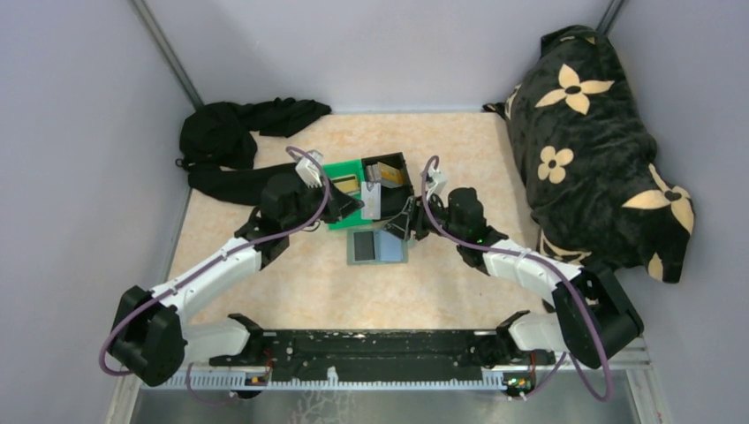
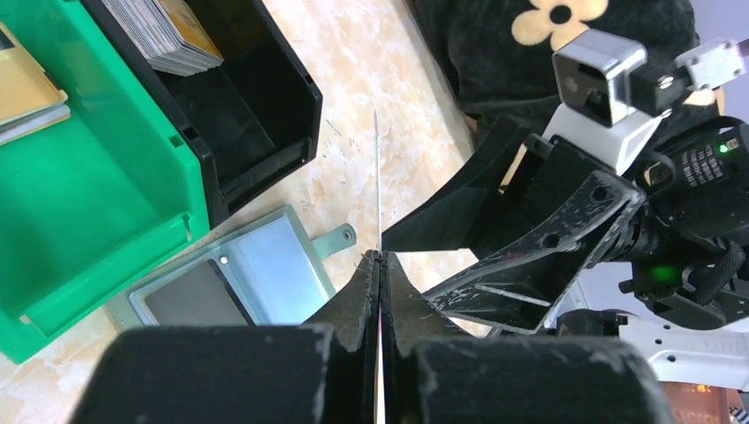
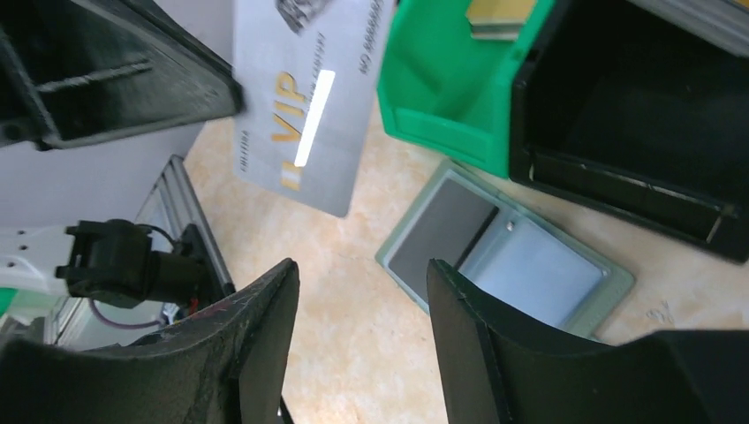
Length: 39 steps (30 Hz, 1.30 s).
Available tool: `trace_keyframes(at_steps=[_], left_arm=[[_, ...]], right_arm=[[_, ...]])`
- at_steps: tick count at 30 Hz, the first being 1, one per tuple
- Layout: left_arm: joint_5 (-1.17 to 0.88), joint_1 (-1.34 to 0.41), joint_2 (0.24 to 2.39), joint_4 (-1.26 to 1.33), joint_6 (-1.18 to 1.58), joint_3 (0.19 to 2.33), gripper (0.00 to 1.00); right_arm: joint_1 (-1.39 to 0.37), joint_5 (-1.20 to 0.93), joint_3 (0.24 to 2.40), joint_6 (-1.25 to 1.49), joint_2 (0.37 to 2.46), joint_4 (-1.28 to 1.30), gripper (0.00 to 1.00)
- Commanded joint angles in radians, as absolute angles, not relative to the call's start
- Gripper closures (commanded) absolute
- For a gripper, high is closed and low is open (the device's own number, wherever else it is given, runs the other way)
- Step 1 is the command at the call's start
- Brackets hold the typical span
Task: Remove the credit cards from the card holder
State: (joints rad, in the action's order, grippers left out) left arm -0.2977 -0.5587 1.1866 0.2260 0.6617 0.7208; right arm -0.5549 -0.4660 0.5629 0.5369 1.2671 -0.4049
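Note:
The card holder (image 1: 377, 246) lies open and flat on the table, its two panels showing a grey and a pale blue pocket; it also shows in the left wrist view (image 2: 238, 278) and the right wrist view (image 3: 508, 256). My left gripper (image 1: 359, 205) is shut on a pale grey credit card (image 1: 372, 201) and holds it above the table beside the bins. The card is edge-on in the left wrist view (image 2: 378, 177) and reads "VIP" in the right wrist view (image 3: 305, 97). My right gripper (image 3: 362, 269) is open and empty, just right of the wallet (image 1: 408, 223).
A green bin (image 1: 344, 177) holds tan-gold cards (image 2: 22, 88). A black bin (image 1: 393, 170) next to it holds a stack of cards (image 2: 168, 35). Black cloth (image 1: 234, 141) lies at the back left, and a flowered dark pillow (image 1: 601, 141) at the right.

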Motion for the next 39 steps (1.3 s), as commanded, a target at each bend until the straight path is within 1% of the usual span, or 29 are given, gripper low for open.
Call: trace_keyframes(at_steps=[1,5,12,18,20,21,23,24,25,27,28,29,30,31,33,35,37,39], left_arm=[[-0.333,-0.55,1.147,0.219,0.682,0.726,1.0],[-0.356,-0.547,1.13,0.232,0.699,0.714,1.0],[-0.448,-0.546,1.123,0.305,0.726,0.694,1.0],[-0.483,-0.546,1.119,0.334,0.728,0.687,1.0],[-0.478,-0.546,1.115,0.334,0.728,0.685,1.0],[-0.473,-0.546,1.114,0.332,0.726,0.683,1.0],[-0.463,-0.547,1.116,0.327,0.724,0.678,1.0],[-0.457,-0.546,1.117,0.326,0.725,0.674,1.0],[-0.45,-0.546,1.118,0.325,0.726,0.671,1.0],[-0.431,-0.546,1.12,0.317,0.727,0.668,1.0],[-0.423,-0.545,1.121,0.312,0.725,0.67,0.92],[-0.419,-0.544,1.121,0.3,0.714,0.677,0.75],[-0.429,-0.537,1.118,0.289,0.702,0.686,0.63],[-0.449,-0.526,1.112,0.292,0.694,0.689,0.58],[-0.496,-0.502,1.099,0.288,0.678,0.7,0.43],[-0.527,-0.477,1.085,0.243,0.644,0.721,0.33],[-0.568,-0.455,1.074,0.205,0.599,0.742,0.27],[-0.647,-0.444,1.073,0.197,0.557,0.752,0.28]], right_arm=[[-0.523,-0.555,0.614,0.571,1.233,-0.599,0.44],[-0.49,-0.629,0.61,0.631,1.249,-0.735,0.43],[-0.481,-0.708,0.653,0.715,1.365,-0.89,0.43],[-0.48,-0.743,0.673,0.722,1.404,-0.908,0.5],[-0.481,-0.747,0.671,0.719,1.397,-0.903,0.57],[-0.48,-0.744,0.669,0.718,1.392,-0.901,0.64],[-0.48,-0.736,0.666,0.712,1.375,-0.885,0.82],[-0.48,-0.732,0.665,0.707,1.364,-0.874,0.96],[-0.48,-0.726,0.665,0.701,1.356,-0.859,1.0],[-0.481,-0.73,0.67,0.685,1.343,-0.828,1.0],[-0.48,-0.74,0.676,0.678,1.339,-0.81,1.0],[-0.479,-0.757,0.689,0.663,1.336,-0.785,1.0],[-0.475,-0.784,0.702,0.646,1.333,-0.751,1.0],[-0.47,-0.813,0.713,0.632,1.33,-0.718,1.0],[-0.448,-0.872,0.725,0.598,1.323,-0.644,1.0],[-0.435,-0.921,0.74,0.546,1.312,-0.55,1.0],[-0.434,-0.96,0.758,0.461,1.298,-0.422,1.0],[-0.434,-1.006,0.765,0.402,1.286,-0.331,1.0]])
